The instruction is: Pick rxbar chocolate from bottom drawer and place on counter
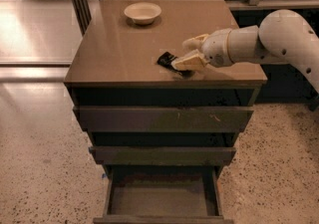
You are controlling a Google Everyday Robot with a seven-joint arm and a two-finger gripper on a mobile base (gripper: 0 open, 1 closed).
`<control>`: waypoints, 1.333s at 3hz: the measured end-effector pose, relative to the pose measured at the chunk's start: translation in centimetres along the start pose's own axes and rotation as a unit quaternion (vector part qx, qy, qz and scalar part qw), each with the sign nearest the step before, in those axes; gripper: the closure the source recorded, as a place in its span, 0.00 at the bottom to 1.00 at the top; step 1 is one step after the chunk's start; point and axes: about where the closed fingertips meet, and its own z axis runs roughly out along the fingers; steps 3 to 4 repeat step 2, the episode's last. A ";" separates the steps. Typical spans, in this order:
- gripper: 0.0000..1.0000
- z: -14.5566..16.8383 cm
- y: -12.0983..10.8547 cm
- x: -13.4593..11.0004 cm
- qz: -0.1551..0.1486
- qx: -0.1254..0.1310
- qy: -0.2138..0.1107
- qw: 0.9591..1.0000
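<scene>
The rxbar chocolate point(168, 60), a small flat black bar, rests low on the tan-brown counter point(119, 54) near its front right. My gripper point(191, 54) reaches in from the right and is open over the bar's right end, so the bar's left end sticks out toward the middle of the counter. The cream fingers point(188, 62) hide part of the bar. The bottom drawer point(162, 199) is pulled open below and its grey floor shows nothing on it.
A cream bowl point(142, 13) stands at the back of the counter. The two wider drawers point(164, 118) above the bottom one are shut. My white arm point(279, 39) stretches over the counter's right edge. Speckled floor surrounds the cabinet.
</scene>
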 end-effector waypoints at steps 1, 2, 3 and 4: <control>0.00 0.0 0.0 0.0 0.000 0.000 0.000 1.000; 0.00 0.0 0.0 0.0 0.000 0.000 0.000 1.000; 0.00 0.0 0.0 0.0 0.000 0.000 0.000 1.000; 0.00 0.0 0.0 0.0 0.000 0.000 0.000 1.000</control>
